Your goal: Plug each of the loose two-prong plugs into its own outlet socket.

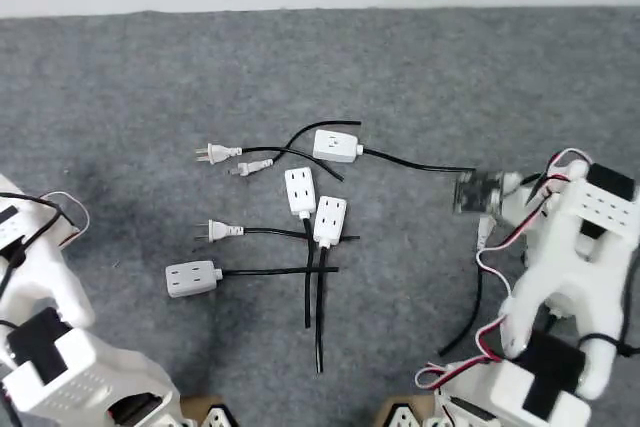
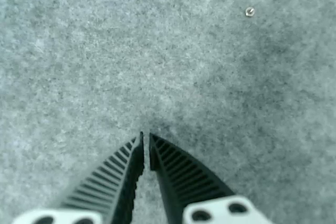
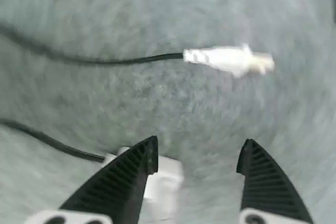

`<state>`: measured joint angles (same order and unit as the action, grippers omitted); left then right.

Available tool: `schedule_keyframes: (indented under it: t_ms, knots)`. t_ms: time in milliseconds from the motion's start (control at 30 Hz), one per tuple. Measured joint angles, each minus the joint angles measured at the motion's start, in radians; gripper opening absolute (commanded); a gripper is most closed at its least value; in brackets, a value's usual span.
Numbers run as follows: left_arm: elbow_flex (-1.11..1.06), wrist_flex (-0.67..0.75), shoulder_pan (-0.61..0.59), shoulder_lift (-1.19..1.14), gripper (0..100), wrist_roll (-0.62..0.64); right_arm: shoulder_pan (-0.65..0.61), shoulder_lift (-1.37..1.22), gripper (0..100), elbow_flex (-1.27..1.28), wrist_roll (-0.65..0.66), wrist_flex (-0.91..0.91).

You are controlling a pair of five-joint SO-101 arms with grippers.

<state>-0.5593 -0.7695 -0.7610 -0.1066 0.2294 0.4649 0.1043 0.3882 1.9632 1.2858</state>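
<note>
Several white outlet sockets lie mid-table in the high view: one at the back (image 1: 337, 145), two side by side (image 1: 300, 190) (image 1: 330, 220), one at the front left (image 1: 192, 278). Loose two-prong plugs on black cords rest to their left (image 1: 208, 153) (image 1: 250, 166) (image 1: 218, 231). My right gripper (image 3: 199, 148) is open above the carpet. A white plug (image 3: 231, 60) lies beyond its fingertips, and a white socket body (image 3: 163, 179) sits partly under one finger. My left gripper (image 2: 146, 136) is shut on nothing over bare carpet.
Black cords (image 1: 318, 307) cross each other between the sockets and trail toward the table's front. The right arm (image 1: 575, 247) stands at the right side, the left arm (image 1: 50, 347) at the front left corner. A tiny metal bit (image 2: 250, 11) lies on the carpet.
</note>
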Motion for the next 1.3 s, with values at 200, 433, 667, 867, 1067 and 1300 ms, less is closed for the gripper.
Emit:
schedule_keyframes:
  t_ms: [200, 433, 667, 867, 1067, 1300]
  knots:
    - [0.000, 0.000, 0.000, 0.000, 2, 0.000, -0.083, -0.046, 24.8, 0.100, 0.157, -0.089]
    - [0.000, 0.000, 0.000, 0.000, 2, 0.000, -0.157, -0.072, 24.7, 0.180, 0.181, -0.282]
    - [0.000, 0.000, 0.000, 0.000, 2, 0.000, -0.144, -0.204, 24.6, 0.181, 0.183, -0.456]
    - [0.000, 0.000, 0.000, 0.000, 2, 0.000, -0.137, -0.278, 24.5, 0.181, 0.186, -0.571]
    - [0.000, 0.000, 0.000, 0.000, 2, 0.000, -0.152, -0.278, 24.5, 0.181, 0.172, -0.572]
    - [0.000, 0.000, 0.000, 0.000, 2, 0.000, -0.209, -0.227, 24.4, 0.183, 0.109, -0.559]
